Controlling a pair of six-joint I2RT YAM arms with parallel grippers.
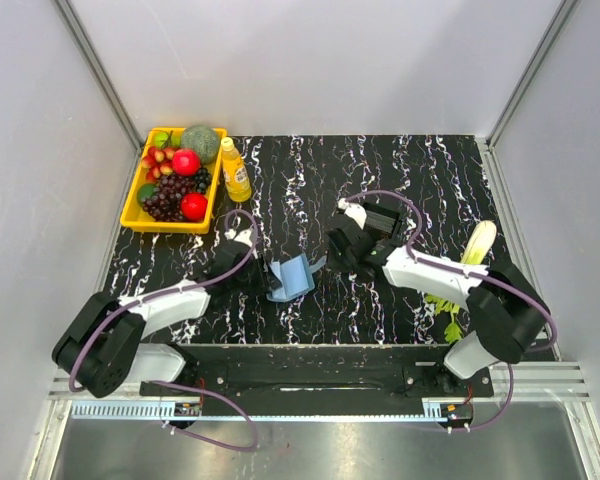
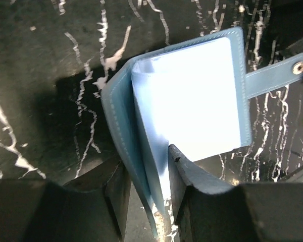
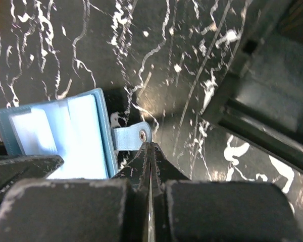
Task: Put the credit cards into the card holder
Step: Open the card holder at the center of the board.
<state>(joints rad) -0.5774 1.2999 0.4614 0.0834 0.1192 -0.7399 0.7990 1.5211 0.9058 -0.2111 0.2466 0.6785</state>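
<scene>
L gripper pinches stitched blue card holder.

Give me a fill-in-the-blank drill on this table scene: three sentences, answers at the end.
1. The left gripper is clamped on one cover of the blue ___.
2. The card holder is ___, its pale inside showing.
3. The fruit sits in a ___ tray.

Missing words: card holder; open; yellow.
</scene>
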